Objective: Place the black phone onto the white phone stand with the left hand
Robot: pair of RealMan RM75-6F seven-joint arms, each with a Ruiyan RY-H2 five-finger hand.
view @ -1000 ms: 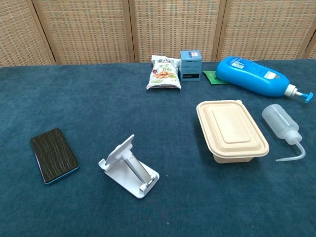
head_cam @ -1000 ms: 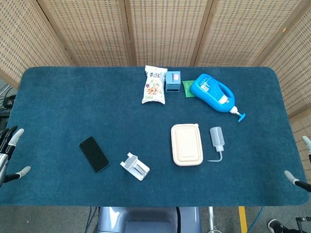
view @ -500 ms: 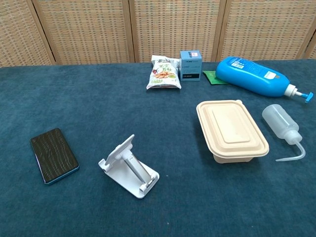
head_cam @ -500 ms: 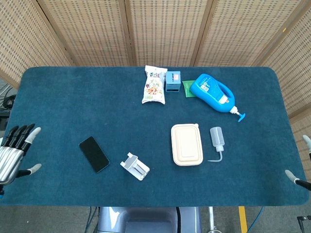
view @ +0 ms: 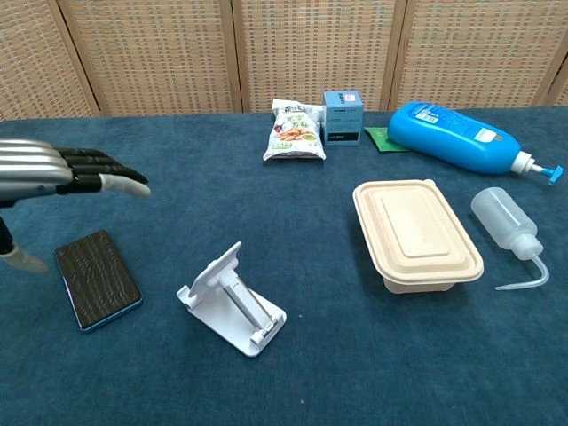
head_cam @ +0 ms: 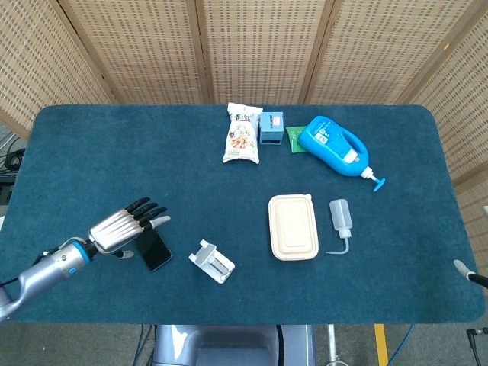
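The black phone lies flat on the blue cloth at the front left; in the head view the black phone is partly covered by my hand. The white phone stand sits just to its right, also seen as the white phone stand in the chest view. My left hand hovers above the phone with fingers stretched out and apart, holding nothing; the chest view shows this left hand clear above the phone. Only a fingertip of my right hand shows at the table's right edge.
A beige lidded food box and a clear squeeze bottle lie right of the stand. At the back stand a snack bag, a small blue box and a blue pump bottle.
My left hand has swung in from the table's left edge to above the phone. The right hand has drawn slightly lower at the right edge. Phone and stand have not moved.
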